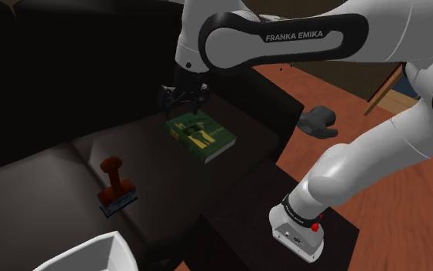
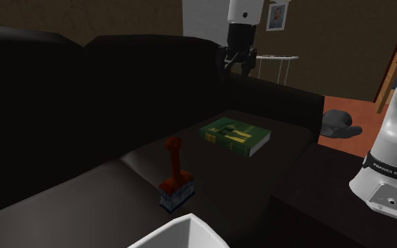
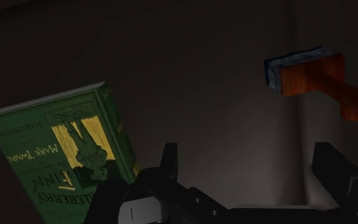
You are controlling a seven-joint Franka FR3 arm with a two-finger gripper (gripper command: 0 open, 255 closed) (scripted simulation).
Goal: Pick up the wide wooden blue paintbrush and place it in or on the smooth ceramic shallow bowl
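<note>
The paintbrush (image 1: 115, 186) has a red-orange handle and a wide blue head. It stands on the dark sofa seat with its head down, also seen in the second exterior view (image 2: 175, 177) and beside the gripper in the wrist view (image 3: 311, 75). A white bowl (image 1: 91, 254) pokes in at the bottom edge near the brush, its rim showing (image 2: 182, 231). My gripper (image 1: 184, 106) hangs open above a green book, well away from the brush, with nothing between its fingers (image 3: 247, 167). It hovers in front of the sofa back (image 2: 237, 65).
A green book (image 1: 201, 135) lies flat on the sofa seat under the gripper (image 2: 235, 136) (image 3: 69, 146). The sofa's tall dark back rises behind it. A grey object (image 1: 318, 122) lies on the reddish floor beyond the armrest. The robot stand (image 2: 391, 183) is close by.
</note>
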